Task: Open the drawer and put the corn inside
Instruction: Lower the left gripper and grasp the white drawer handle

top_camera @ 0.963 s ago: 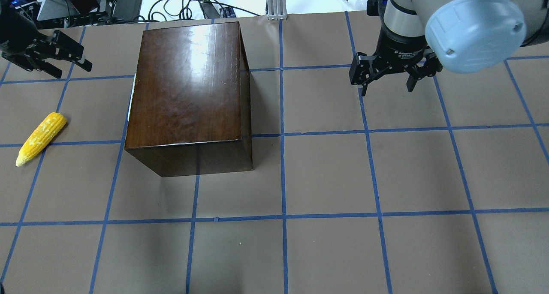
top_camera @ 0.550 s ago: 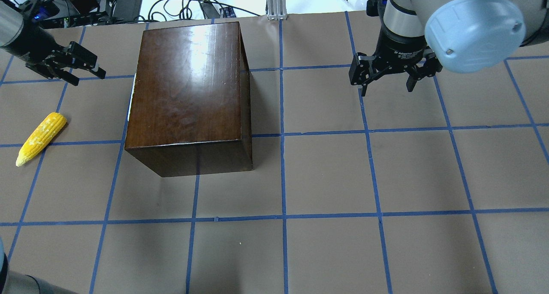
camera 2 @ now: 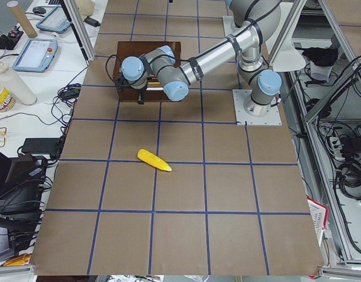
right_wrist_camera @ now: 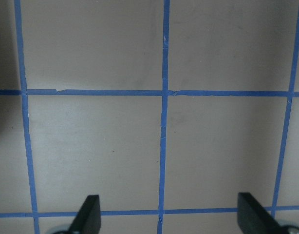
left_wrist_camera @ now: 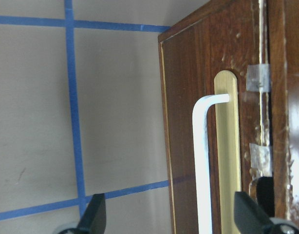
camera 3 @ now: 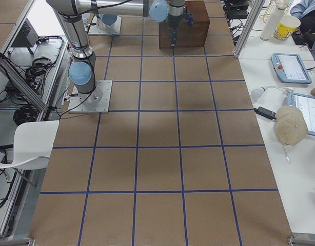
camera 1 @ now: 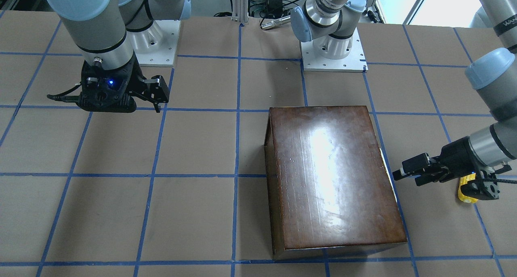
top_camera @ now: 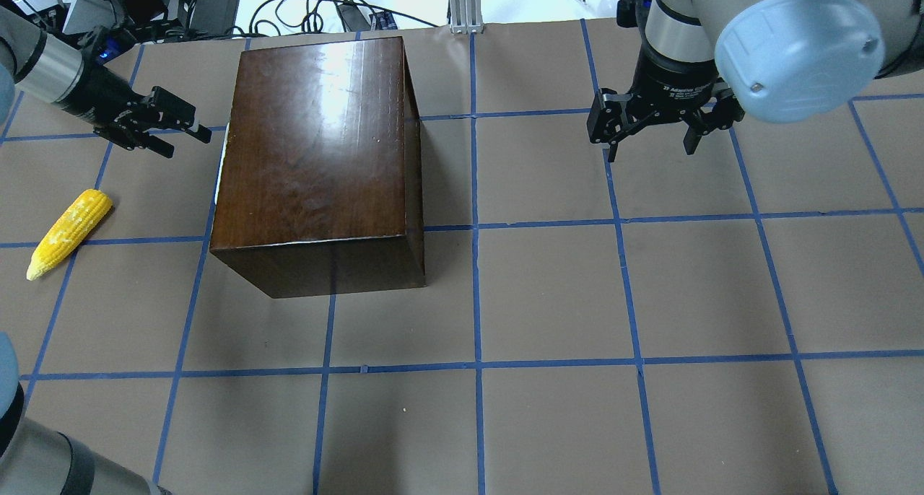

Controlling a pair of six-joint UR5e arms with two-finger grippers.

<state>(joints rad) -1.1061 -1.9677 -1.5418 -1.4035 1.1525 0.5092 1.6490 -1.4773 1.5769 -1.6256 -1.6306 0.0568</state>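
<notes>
The glossy dark-brown box (top_camera: 317, 163) stands left of the table's middle. Its drawer front (left_wrist_camera: 188, 122), with a white handle (left_wrist_camera: 202, 161), faces left and is closed. My left gripper (top_camera: 189, 130) is open and empty, its fingers pointing at that face a short gap away; in the left wrist view the handle lies between the fingertips (left_wrist_camera: 96, 217). The yellow corn (top_camera: 68, 231) lies on the table left of the box, near my side of the left gripper. My right gripper (top_camera: 650, 145) is open and empty, hovering over the table right of the box.
Brown table surface with a blue tape grid (top_camera: 476, 365). Cables and equipment (top_camera: 144, 4) lie beyond the far edge. In the front-facing view the corn (camera 1: 464, 195) is mostly hidden behind the left wrist.
My left gripper has moved right, toward the box's left face, and stays open. The right arm, the box and the corn have not moved.
</notes>
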